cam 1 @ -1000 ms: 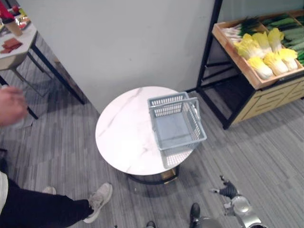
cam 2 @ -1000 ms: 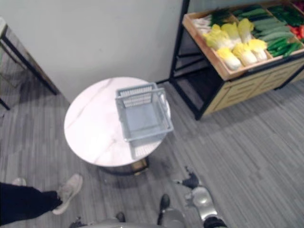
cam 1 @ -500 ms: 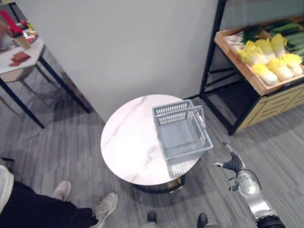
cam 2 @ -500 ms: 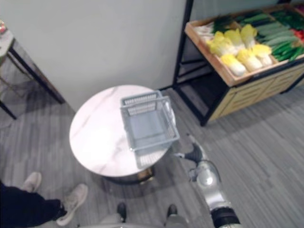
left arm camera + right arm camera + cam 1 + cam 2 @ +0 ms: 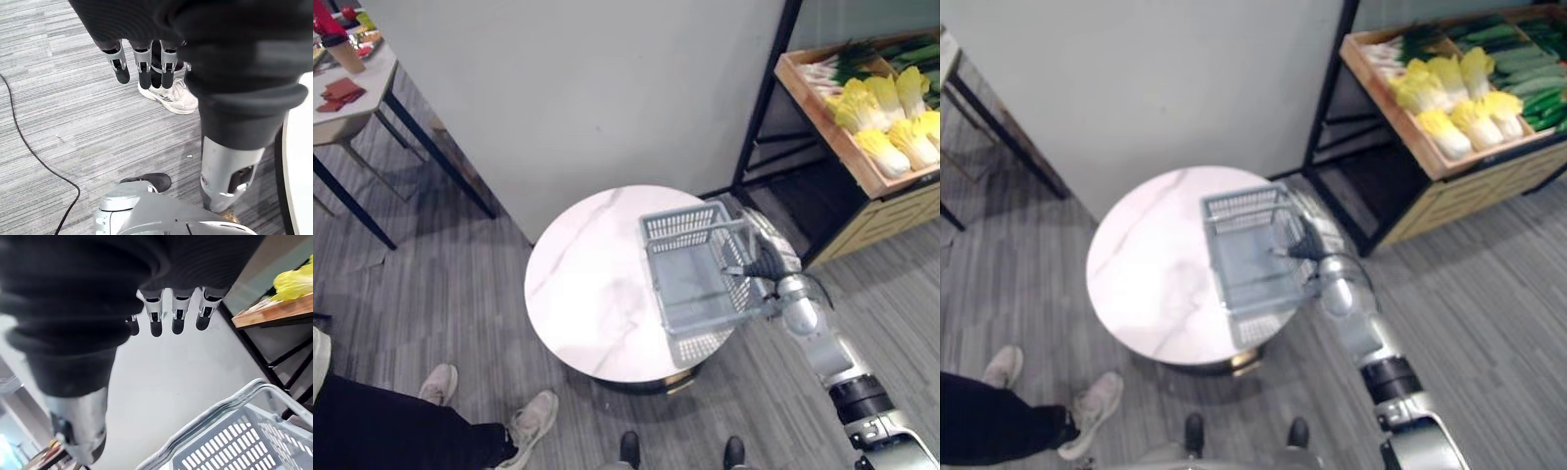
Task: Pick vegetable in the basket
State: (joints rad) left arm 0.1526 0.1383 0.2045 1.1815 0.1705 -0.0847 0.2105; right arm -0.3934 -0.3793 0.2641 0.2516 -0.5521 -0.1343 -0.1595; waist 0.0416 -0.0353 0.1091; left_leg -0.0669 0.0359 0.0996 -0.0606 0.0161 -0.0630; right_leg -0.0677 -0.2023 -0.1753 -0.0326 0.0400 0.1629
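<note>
Left eye view: basket (image 5: 680,225) sits on white table (image 5: 587,284), floor (image 5: 440,284) perhaps carpet.

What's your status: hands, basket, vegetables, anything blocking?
Right hand open, over basket's right side, holding nothing. Left hand open, held a little above table height, beside the table. Basket empty on round table; cabbages on shelf. Nothing in the way.

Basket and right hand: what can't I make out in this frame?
Whether the right hand touches the basket: eye views, the hand covers its right rim.
Vegetable crate: cut off by the eye views' right edge.
Person: cut off at lower left.
</note>
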